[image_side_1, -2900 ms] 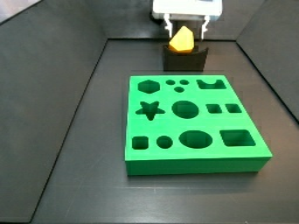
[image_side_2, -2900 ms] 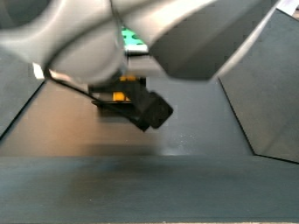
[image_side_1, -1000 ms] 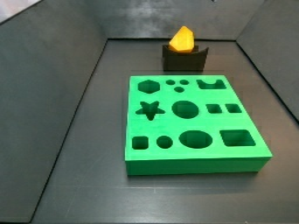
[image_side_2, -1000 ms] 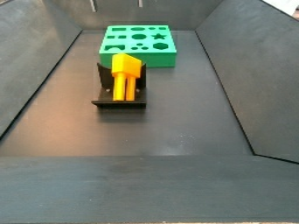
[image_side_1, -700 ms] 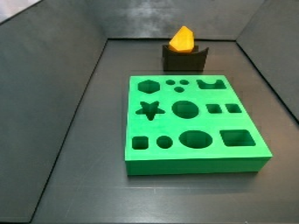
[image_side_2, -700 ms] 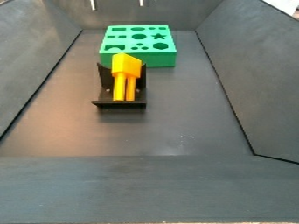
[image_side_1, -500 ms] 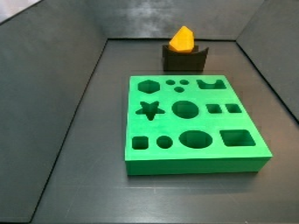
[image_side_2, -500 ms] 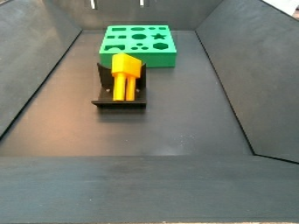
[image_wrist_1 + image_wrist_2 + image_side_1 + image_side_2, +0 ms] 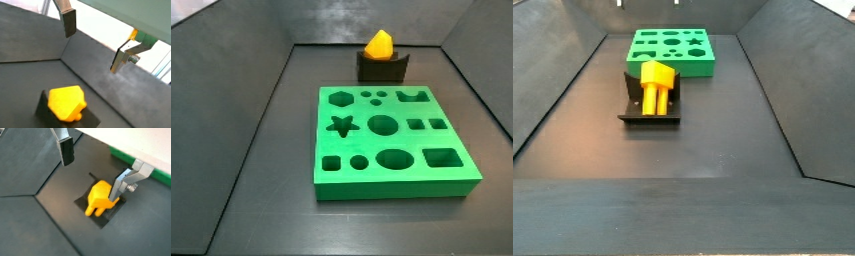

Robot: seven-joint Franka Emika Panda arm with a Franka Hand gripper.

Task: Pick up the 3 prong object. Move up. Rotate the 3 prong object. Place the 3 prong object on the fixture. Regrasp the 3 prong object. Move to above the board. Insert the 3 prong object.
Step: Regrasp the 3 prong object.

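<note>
The gripper (image 9: 93,167) hangs above the fixture (image 9: 100,212) with its fingers (image 9: 66,152) spread wide and nothing between them, as both wrist views show. One silver plate with its dark pad sits to one side of the prong piece (image 9: 101,197), the second plate close over it, and neither touches it. The gripper's fingertips just appear at the top edge of one side view.

On the dark bench (image 9: 714,140), the yellow-orange prong piece (image 9: 656,84) lies along the fixture (image 9: 640,108), its stubby prongs pointing off one end in a wrist view. In a side view it rises as a pointed yellow shape (image 9: 380,44) out of the notch in the dark block (image 9: 382,67). A wrist view sees the piece (image 9: 67,103) from above, resting on the dark fixture (image 9: 45,111) below it.

Beyond the fixture in a side view lies the green board (image 9: 672,51), flat on the bench and just apart from the fixture's end. In a side view from the opposite end, the board (image 9: 390,143) fills the foreground with its star, hexagon, round and square holes all unfilled, and the fixture stands just behind its far edge. A strip of the board's green edge (image 9: 137,159) shows in a wrist view behind the fingers.

Grey walls (image 9: 231,70) slope up around the bench on all sides.
</note>
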